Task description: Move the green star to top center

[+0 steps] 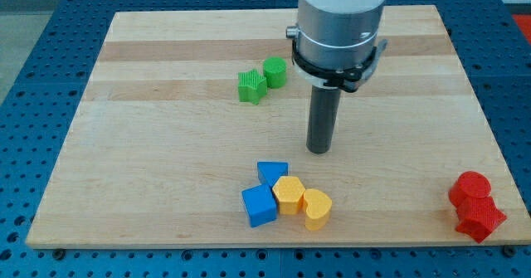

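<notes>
The green star [251, 86] lies on the wooden board [149, 145], a little left of centre in the upper half. A green round block [275, 70] touches it at its upper right. My tip [319, 149] is the lower end of the dark rod near the board's middle. It stands to the right of and below the green star, well apart from it, touching no block.
Below my tip is a tight cluster: a blue triangle [272, 173], a blue cube [259, 205], a yellow hexagon [289, 194] and a yellow heart [316, 208]. A red round block [471, 187] and a red star [479, 218] sit at the bottom right corner.
</notes>
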Available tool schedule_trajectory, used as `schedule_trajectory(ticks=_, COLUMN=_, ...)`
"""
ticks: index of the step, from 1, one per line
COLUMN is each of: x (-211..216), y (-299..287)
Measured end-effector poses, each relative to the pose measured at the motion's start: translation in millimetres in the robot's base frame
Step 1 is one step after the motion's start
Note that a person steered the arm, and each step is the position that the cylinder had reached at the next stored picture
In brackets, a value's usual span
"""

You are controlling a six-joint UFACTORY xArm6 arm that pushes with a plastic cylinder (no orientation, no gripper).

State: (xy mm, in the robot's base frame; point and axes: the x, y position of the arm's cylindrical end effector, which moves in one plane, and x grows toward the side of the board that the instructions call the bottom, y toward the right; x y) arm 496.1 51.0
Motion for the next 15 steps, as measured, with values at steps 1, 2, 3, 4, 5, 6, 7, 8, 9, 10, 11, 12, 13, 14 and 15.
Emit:
schedule_trajectory(ticks=1, x=0, y=-1)
schedule_trajectory(ticks=2, x=0, y=-1)
schedule_trajectory(ticks=3, x=0, y=-12)
schedule_trajectory(ticks=4, x=0, y=-24)
schedule_trajectory(ticks=5, x=0, y=-26)
schedule_trajectory(ticks=6, x=0, y=-26)
schedule_trajectory(ticks=7, x=0, y=-46)
schedule_trajectory(ticks=8, x=0, y=-76)
schedule_trajectory(ticks=9, x=0, y=-98)
schedule_trajectory(ticks=10, x=0, y=-117)
schedule_trajectory(ticks=11, x=-29, y=-129)
schedule_trajectory(ticks=12, x=-47, y=-124)
schedule_trajectory(ticks=13, x=-86, y=-93)
schedule_trajectory(ticks=14, x=-122, y=-88)
schedule_trajectory(ticks=15, x=-176, y=-87)
